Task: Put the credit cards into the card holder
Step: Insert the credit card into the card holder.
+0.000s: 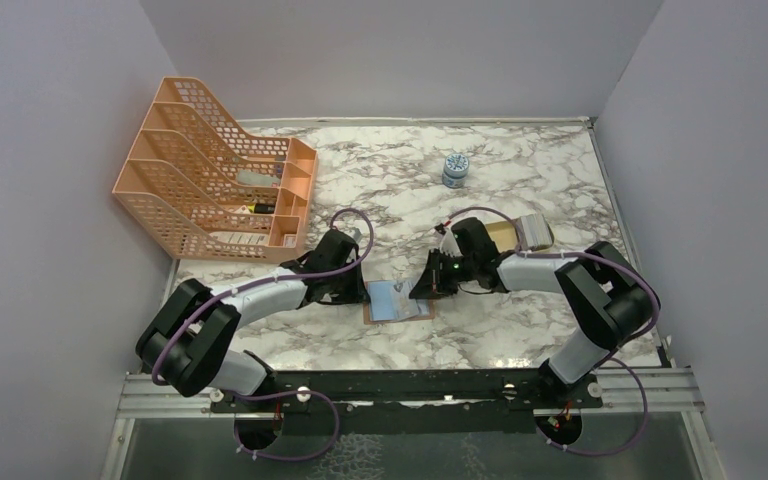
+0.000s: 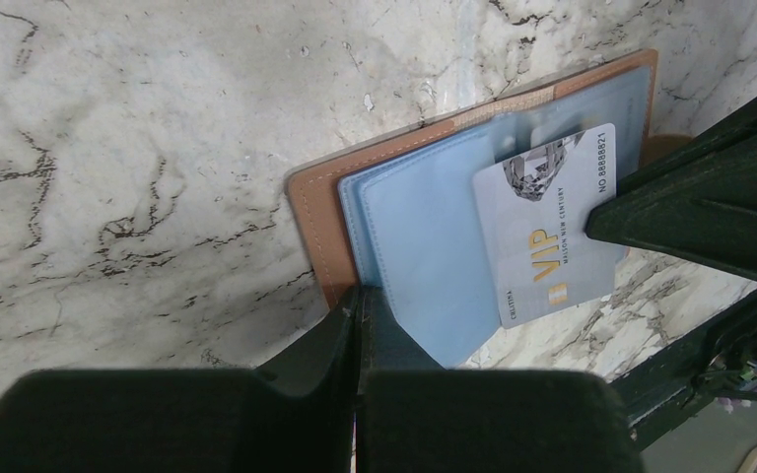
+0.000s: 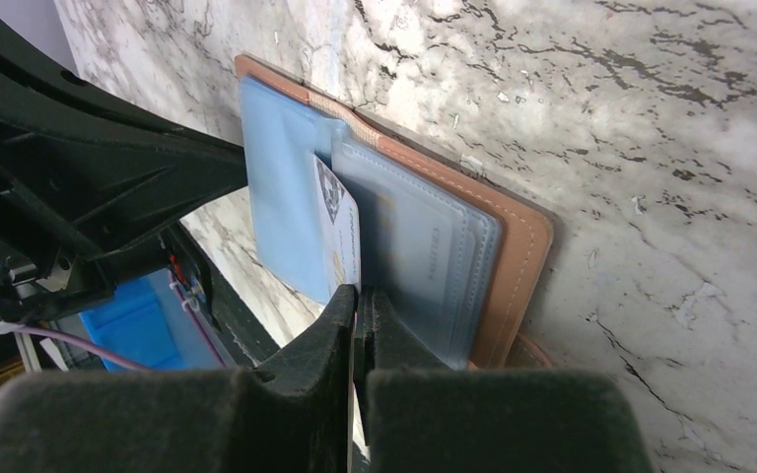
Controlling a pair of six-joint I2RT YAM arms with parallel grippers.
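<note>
Pinching the thin, probably stiff and slick credit card [image 2: 547,227] at its right edge with right gripper [image 3: 360,296], left gripper [image 2: 360,301] clamped on the floppy card holder [image 2: 312,227] sleeve.

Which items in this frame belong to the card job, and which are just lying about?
Part of the job:
- card holder, lying open
- grey VIP card, held over the open holder
- left claw, pinching a sleeve page
- right claw, gripping the card

Lying about:
- orange file rack
- small blue-and-white container
- beige tray behind the right arm
</note>
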